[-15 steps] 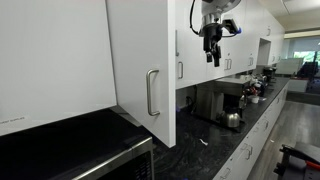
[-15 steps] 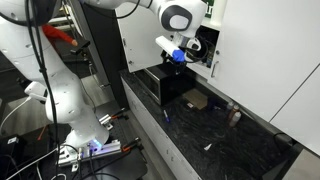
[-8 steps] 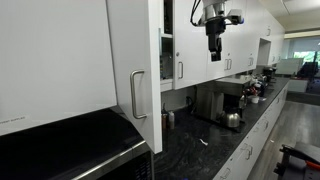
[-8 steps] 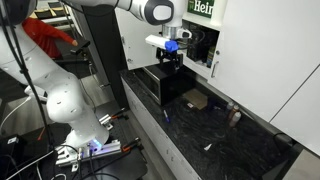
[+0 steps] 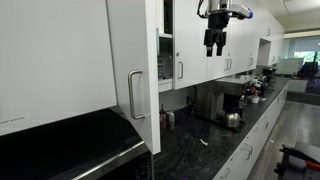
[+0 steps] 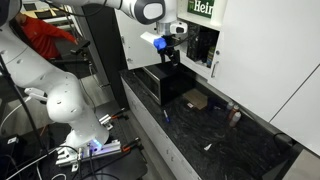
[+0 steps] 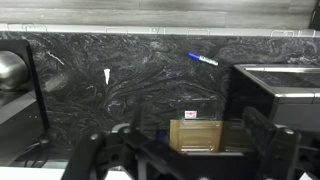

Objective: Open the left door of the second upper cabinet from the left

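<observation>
Wrist view: gripper (image 7: 180,150) jaws wide apart, nothing btw them. Exterior view: left door (image 5: 125,45) of second upper cabinet (image 5: 166,40) standing open, well apart from jaws, off to their side. Prob. stiff panel, light on hinges, glossy so slippery; best hold = handle (image 5: 135,95) near lower edge.

A dark marbled counter (image 7: 140,85) carries a blue pen (image 7: 202,59) and, well apart from it, a small white scrap (image 7: 107,75). A brown box (image 7: 195,133) sits just beside a black microwave (image 7: 280,85). In an exterior view a metal kettle (image 5: 232,119) stands on the counter near a dark appliance (image 5: 229,99), with white drawers (image 5: 250,150) below the counter edge. In an exterior view a figure in red (image 6: 45,32) shows at the far side, and cables (image 6: 95,150) lie tangled around the robot's base.
</observation>
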`<state>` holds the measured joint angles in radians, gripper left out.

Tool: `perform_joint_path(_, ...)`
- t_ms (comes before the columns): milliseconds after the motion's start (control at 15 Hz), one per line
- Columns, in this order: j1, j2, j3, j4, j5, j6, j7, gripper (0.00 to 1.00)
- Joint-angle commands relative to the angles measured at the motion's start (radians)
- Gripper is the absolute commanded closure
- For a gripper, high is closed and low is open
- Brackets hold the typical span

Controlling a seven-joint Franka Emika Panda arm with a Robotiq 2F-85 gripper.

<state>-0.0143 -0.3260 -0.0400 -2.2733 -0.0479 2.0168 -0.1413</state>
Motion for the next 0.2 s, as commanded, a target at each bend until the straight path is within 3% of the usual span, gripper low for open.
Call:
perform_joint_path(0,0.000,-0.005,0.000,-0.002,0.000,0.000,0.018,0.00)
perform_joint_path(133,-0.001,-0.011,0.001,-0.009,0.000,0.008,0.038,0.00)
